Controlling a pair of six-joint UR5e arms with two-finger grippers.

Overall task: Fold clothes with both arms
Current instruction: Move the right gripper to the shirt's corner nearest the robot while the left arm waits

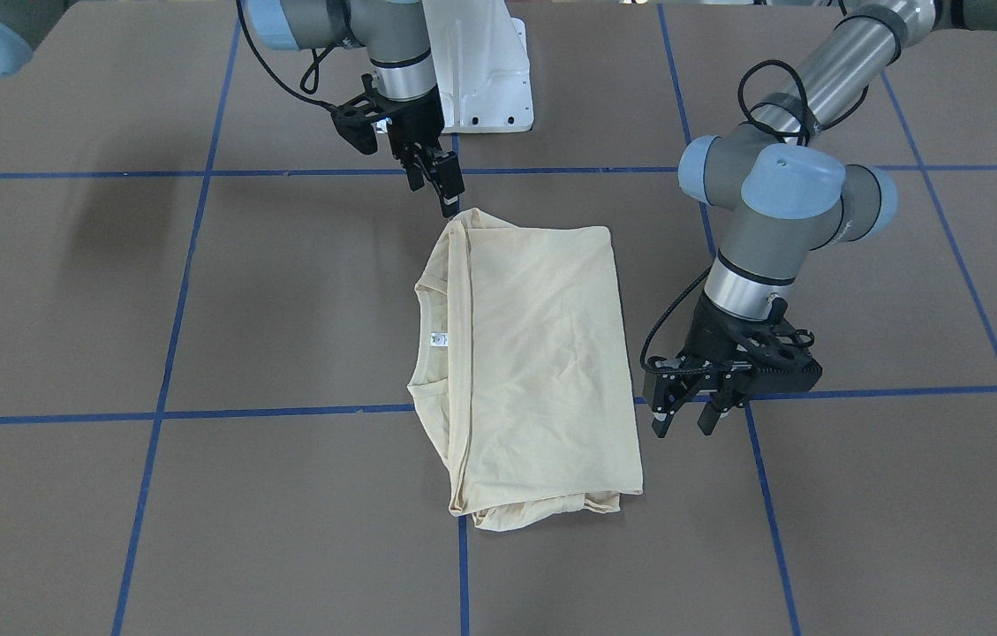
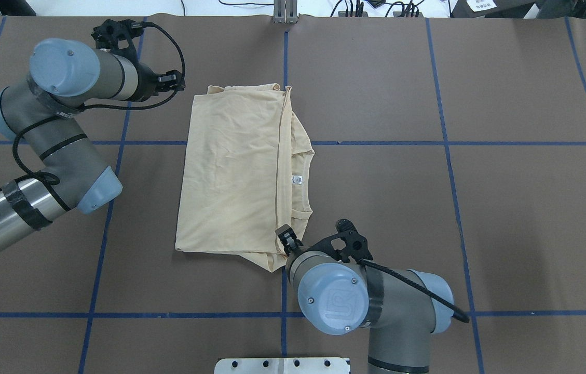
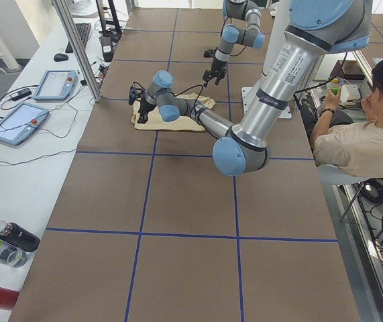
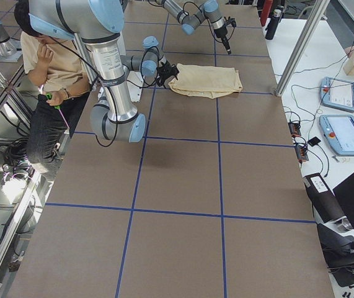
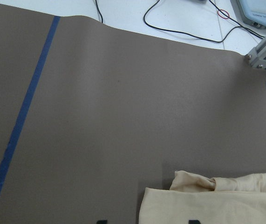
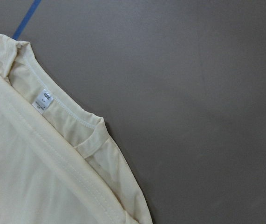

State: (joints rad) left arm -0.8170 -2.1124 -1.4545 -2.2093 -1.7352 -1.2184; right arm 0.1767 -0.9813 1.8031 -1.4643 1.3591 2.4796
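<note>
The cream-yellow shirt point(image 1: 542, 353) lies flat on the brown table, folded into a rectangle, its collar and white neck label point(image 1: 438, 339) facing the robot's right. The print is hidden. My left gripper point(image 1: 685, 422) hangs open just off the shirt's far left corner and holds nothing. The left wrist view has that corner of the shirt point(image 5: 216, 205) at its bottom edge. My right gripper point(image 1: 441, 199) stands with fingers apart, one tip right at the shirt's near corner point(image 2: 272, 262), with no cloth lifted. The right wrist view looks down on the collar and label point(image 6: 43, 100).
Blue tape lines point(image 2: 448, 143) grid the brown table. The white pedestal base point(image 1: 485, 79) sits at the robot's edge. A seated person point(image 3: 365, 141) is beside the robot. Tablets point(image 3: 17, 121), bottles point(image 3: 13, 235) and an aluminium post point(image 3: 77, 47) line the far side bench.
</note>
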